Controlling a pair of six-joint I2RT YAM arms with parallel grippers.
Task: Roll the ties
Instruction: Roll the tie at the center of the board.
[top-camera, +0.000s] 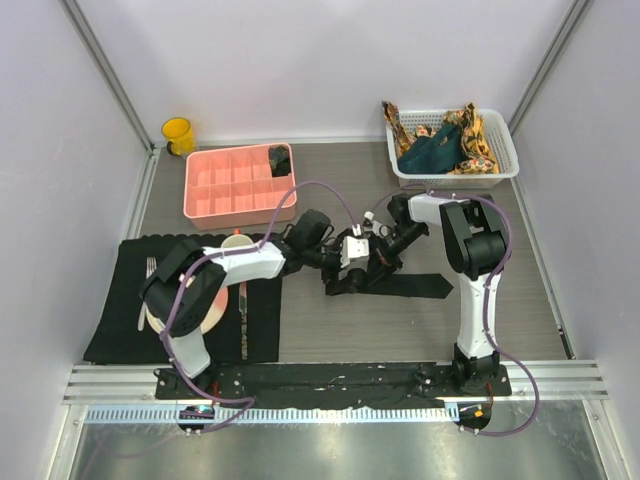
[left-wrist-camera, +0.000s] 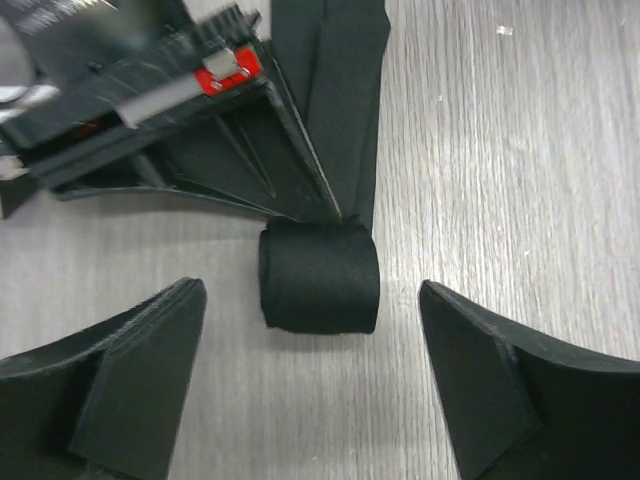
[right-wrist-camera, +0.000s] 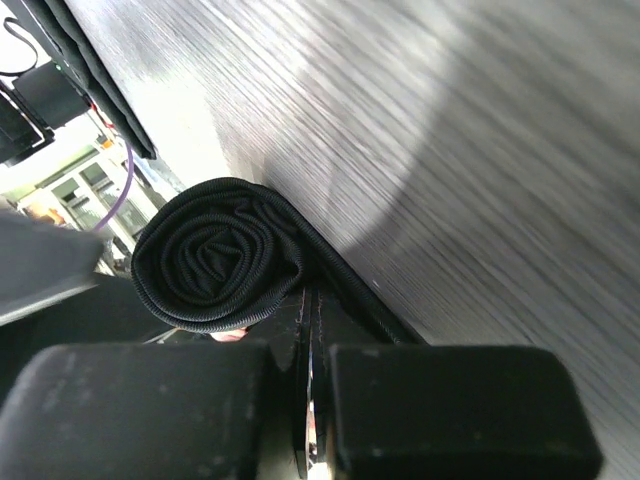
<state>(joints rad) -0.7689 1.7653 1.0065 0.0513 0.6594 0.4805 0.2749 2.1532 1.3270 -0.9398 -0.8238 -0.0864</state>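
Black cloth mat (top-camera: 115, 310) lies well to the left of the left pincer (left-wrist-camera: 310, 300), back under that arm's elbow, and carries a plate (top-camera: 212, 318) and a fork (top-camera: 150, 270). Far off behind the same pincer, against the back wall, stands a yellow mug (top-camera: 178, 135). Nearer, off to the side of the left arm, sits a pink compartment tray (top-camera: 203, 187) with a small dark roll of fabric (top-camera: 279, 158) in its far right corner cell. The left pincer stands wide open over the middle of the grey counter (top-camera: 330, 335). Its two fingers (left-wrist-camera: 130, 370) flank the rolled end of the black tie (left-wrist-camera: 320, 278), with a clear gap on each side and nothing gripped. The roll sits squarely between them on the counter, and the unrolled length of the tie runs flat away from it, out past the right pincer (right-wrist-camera: 308, 330). That pincer is closed, its fingers pressed together and lying low just beside the roll. From the left wrist view they rest along the flat strip directly behind the coil; whether any fabric is pinched between them cannot be told. Well behind the right pincer, at the far right corner of the counter, a white basket (top-camera: 505, 160) holds a teal tie (top-camera: 432, 152) and orange patterned ties (top-camera: 482, 148), heaped loosely and spilling over its rim.
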